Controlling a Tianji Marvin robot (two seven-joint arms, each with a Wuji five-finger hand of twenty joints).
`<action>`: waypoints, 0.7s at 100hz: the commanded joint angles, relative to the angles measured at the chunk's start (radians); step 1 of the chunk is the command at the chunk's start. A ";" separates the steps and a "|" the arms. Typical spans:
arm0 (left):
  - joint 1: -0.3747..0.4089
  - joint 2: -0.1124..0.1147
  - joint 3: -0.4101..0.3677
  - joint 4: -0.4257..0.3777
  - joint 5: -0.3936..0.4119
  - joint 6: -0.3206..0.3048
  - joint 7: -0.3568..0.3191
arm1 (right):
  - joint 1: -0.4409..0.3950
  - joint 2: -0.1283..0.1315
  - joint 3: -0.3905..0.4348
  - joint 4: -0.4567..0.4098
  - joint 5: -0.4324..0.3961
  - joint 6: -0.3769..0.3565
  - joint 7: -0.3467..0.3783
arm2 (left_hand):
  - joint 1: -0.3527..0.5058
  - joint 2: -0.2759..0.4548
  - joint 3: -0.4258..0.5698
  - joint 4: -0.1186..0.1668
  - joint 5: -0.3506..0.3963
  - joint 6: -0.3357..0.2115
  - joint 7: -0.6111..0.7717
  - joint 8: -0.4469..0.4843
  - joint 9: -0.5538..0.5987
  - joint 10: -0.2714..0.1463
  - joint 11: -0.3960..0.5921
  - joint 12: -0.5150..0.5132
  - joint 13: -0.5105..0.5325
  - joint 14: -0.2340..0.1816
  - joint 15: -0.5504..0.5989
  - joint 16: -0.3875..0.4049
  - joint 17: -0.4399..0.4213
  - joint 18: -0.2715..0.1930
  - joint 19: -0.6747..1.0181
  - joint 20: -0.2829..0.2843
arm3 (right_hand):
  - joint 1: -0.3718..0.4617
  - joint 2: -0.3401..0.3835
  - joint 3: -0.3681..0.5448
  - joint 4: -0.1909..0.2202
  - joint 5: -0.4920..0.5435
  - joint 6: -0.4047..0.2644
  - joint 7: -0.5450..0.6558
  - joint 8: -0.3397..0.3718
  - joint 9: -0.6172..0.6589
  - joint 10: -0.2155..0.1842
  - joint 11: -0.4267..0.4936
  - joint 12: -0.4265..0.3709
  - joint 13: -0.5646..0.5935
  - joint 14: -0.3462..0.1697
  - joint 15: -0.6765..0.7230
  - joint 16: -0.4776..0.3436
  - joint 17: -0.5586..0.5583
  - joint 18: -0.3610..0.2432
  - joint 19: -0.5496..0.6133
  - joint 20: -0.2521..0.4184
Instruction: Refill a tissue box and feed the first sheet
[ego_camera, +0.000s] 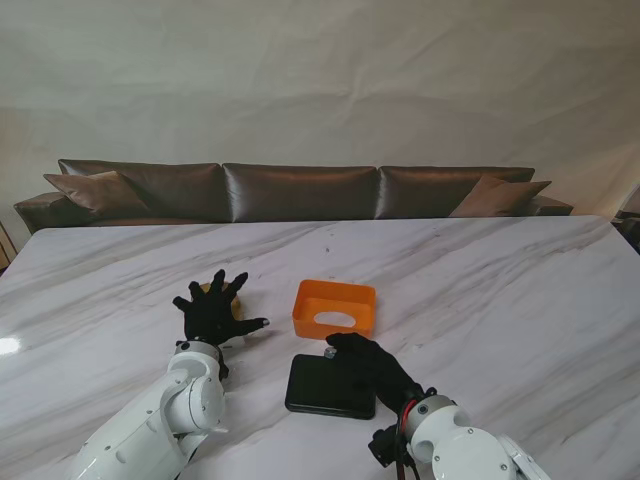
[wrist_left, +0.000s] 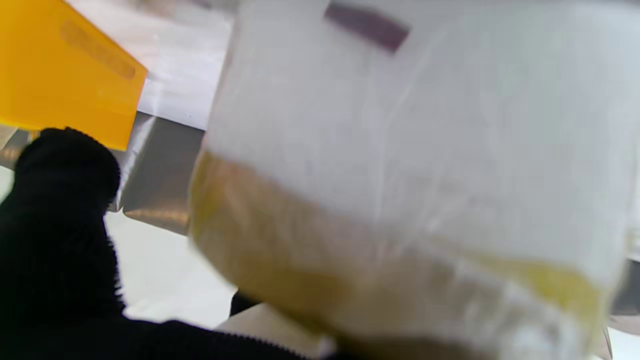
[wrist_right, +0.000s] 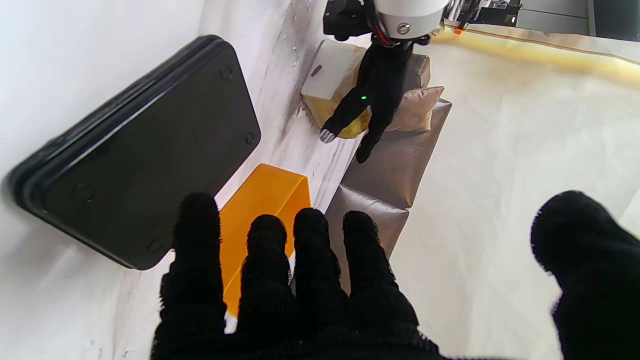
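Note:
The orange tissue box shell (ego_camera: 334, 308) stands mid-table, its oval slot facing down. A flat black base plate (ego_camera: 331, 386) lies just nearer to me than the shell. A white and yellow tissue pack (ego_camera: 238, 298) in clear wrap lies to the left, mostly hidden under my left hand (ego_camera: 212, 312). That hand hovers over or rests on the pack with fingers spread, open. The pack (wrist_left: 400, 175) fills the left wrist view, blurred. My right hand (ego_camera: 370, 365) is open over the plate's far right corner, holding nothing. The right wrist view shows the plate (wrist_right: 135, 150), shell (wrist_right: 265, 210) and pack (wrist_right: 330, 75).
A white marble table (ego_camera: 500, 290) carries everything. A brown leather sofa (ego_camera: 300, 190) runs along its far edge, in front of a pale draped backdrop.

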 joint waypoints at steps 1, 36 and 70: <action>-0.010 -0.009 0.009 0.027 -0.017 -0.010 -0.022 | -0.005 -0.001 -0.009 -0.010 -0.005 -0.002 0.012 | -0.035 -0.025 0.046 0.002 -0.030 -0.040 -0.043 -0.031 -0.066 -0.026 -0.042 -0.019 -0.035 -0.006 -0.021 0.009 0.008 0.069 0.522 0.026 | -0.005 0.019 -0.017 -0.032 -0.010 0.000 0.004 0.004 -0.008 0.008 0.016 0.013 -0.008 -0.003 0.014 0.008 -0.004 -0.005 0.015 -0.003; -0.041 -0.004 0.064 0.084 -0.026 -0.028 -0.067 | 0.007 -0.004 -0.023 -0.002 -0.012 0.011 0.004 | 0.109 -0.108 0.319 0.086 -0.048 -0.100 -0.048 -0.047 -0.075 -0.035 -0.059 -0.034 0.026 -0.030 0.259 0.130 0.202 -0.070 0.953 0.275 | -0.003 0.021 -0.017 -0.032 -0.010 0.002 0.003 0.004 -0.009 0.009 0.016 0.012 -0.010 -0.002 0.014 0.008 -0.005 -0.008 0.014 -0.003; -0.047 -0.008 0.097 0.116 -0.011 -0.012 -0.049 | 0.005 -0.002 -0.026 -0.018 -0.021 0.024 0.008 | 0.316 -0.096 0.710 0.367 -0.065 -0.160 0.188 0.141 -0.041 -0.042 0.177 0.486 0.108 -0.120 0.628 0.543 0.420 -0.404 1.314 0.407 | -0.002 0.024 -0.018 -0.034 -0.014 0.006 0.005 0.004 -0.012 0.014 0.020 0.015 -0.016 0.019 0.018 0.010 -0.007 -0.012 0.014 -0.004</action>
